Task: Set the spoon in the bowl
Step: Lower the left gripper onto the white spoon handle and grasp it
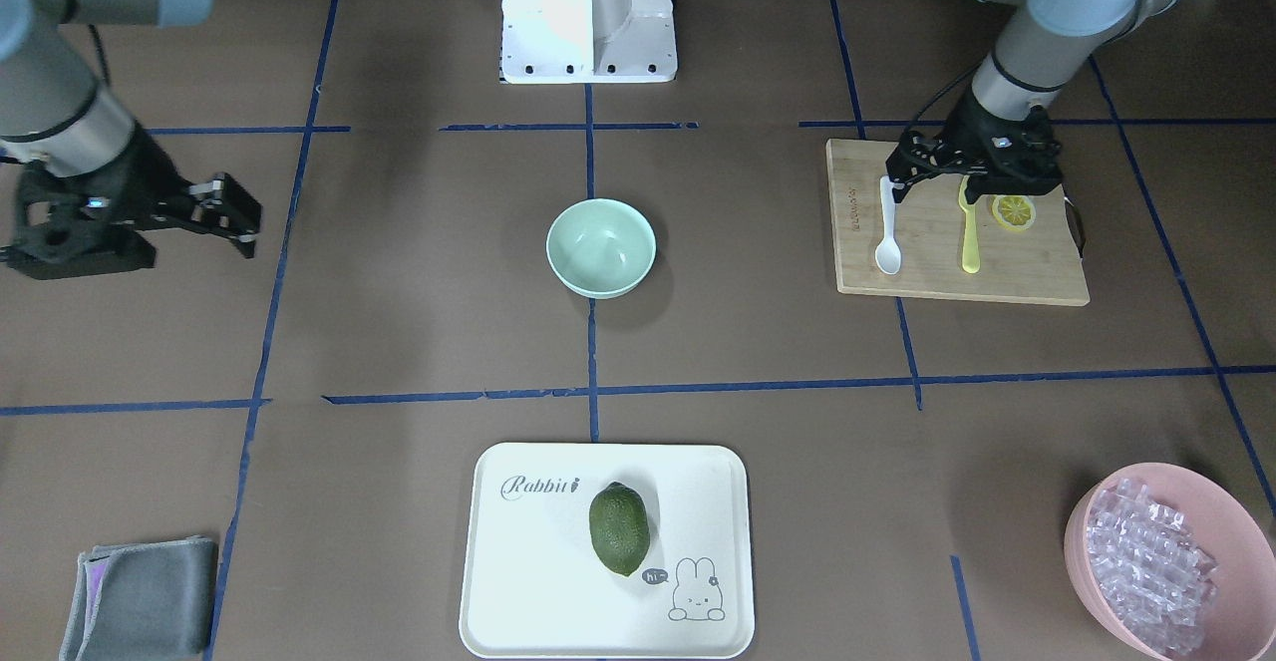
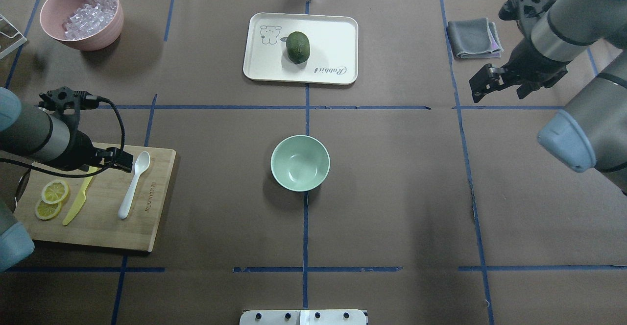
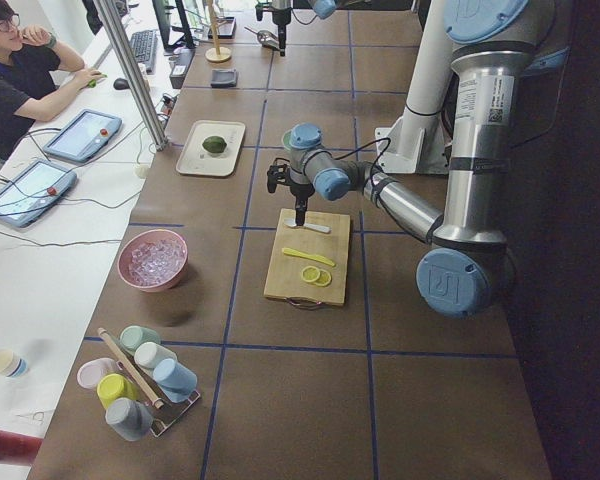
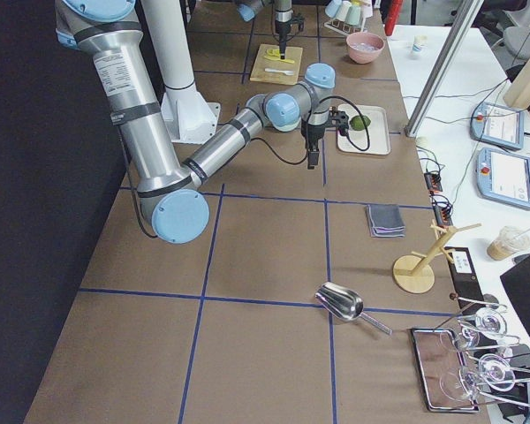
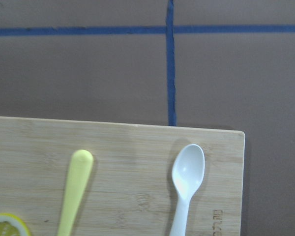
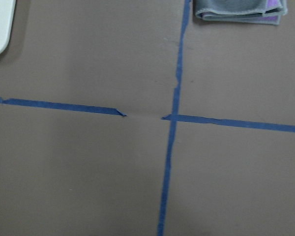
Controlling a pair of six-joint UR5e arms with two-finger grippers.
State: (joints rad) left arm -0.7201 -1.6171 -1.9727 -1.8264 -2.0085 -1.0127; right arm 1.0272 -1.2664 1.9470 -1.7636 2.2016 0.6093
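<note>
the left gripper [image 2: 121,160], open, hangs over the spoon [image 2: 131,187] by the left edge, its handle pointing toward the robot's edge.

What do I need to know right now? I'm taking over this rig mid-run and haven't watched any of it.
Left hand: hovering over the cutting board by the spoon's scoop end, holding nothing; open.
Right hand: open, empty, off to its own side above bare table.
Spoon: flat on the board beside the yellow knife, not grasped.
Bowl: mid-table, upright, empty.
Done: the approach to the spoon only.
Left: grasp the spoon, carry it to the bowl, release it inside.
</note>
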